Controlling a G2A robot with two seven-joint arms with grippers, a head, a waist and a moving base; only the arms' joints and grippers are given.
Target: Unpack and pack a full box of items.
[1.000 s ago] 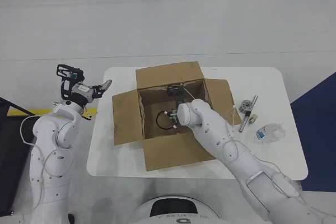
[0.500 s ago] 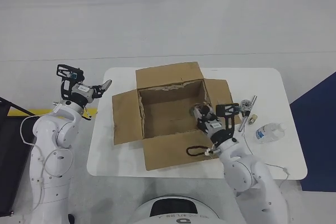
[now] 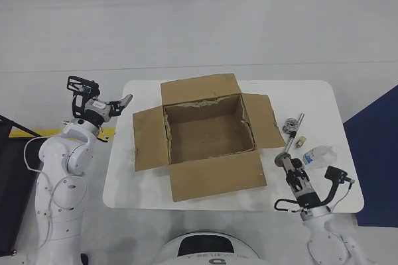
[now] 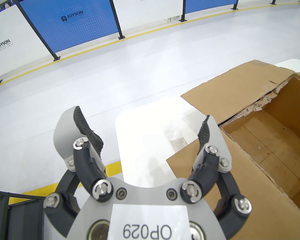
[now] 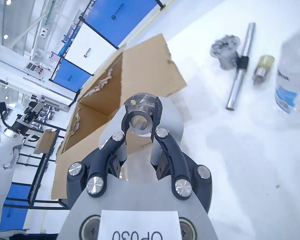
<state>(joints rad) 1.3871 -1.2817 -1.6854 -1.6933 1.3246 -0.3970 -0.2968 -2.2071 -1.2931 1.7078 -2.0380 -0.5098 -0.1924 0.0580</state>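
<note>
Left gripper (image 3: 123, 101): fingers apart, off the far left corner of the desk (image 3: 305, 93). Cardboard box (image 3: 209, 129): desk centre, flaps spread open. Right gripper (image 5: 141, 112): fingers clamped on a metal collar (image 5: 139, 122), above the near right part of the desk, just right of the box. Beyond it: toothed fitting (image 5: 226, 48) against a steel rod (image 5: 240, 66), with a brass-coloured cylinder (image 5: 262, 67) beside them. Plastic bottle (image 3: 318, 157): rightmost.

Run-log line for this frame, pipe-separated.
left gripper: open, at table's left edge | right gripper: shut on metal hub, right of box | box: open, looks empty | rod, bottle: on table
</note>
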